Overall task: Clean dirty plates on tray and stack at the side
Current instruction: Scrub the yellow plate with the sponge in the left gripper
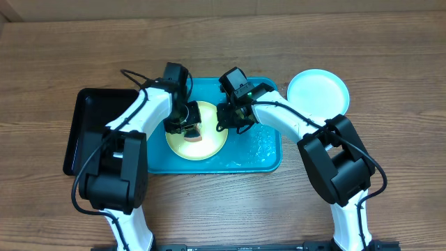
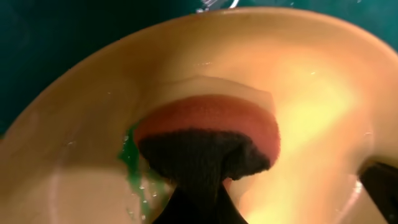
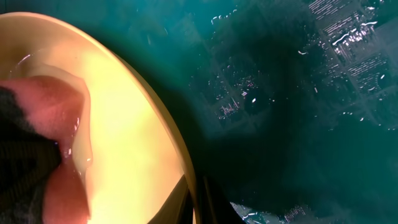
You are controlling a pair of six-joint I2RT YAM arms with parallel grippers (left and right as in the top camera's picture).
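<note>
Item: yellow plate (image 1: 209,148), lying wet in the turquoise tray (image 1: 261,152), left of centre. The left gripper (image 1: 185,129) is clamping a pink sponge (image 2: 211,124) by its dark scouring back and pressing it down beside a green smear (image 2: 129,155); it looks to be scrubbing. The right gripper (image 1: 233,118) is pinching the plate's right rim, fingers narrowed one each side, likely to stop it sliding. A pale plate (image 1: 318,90) is sitting outside on the table (image 1: 223,209), seemingly starting the stack. A black tray (image 1: 87,132) is lying at the left.
</note>
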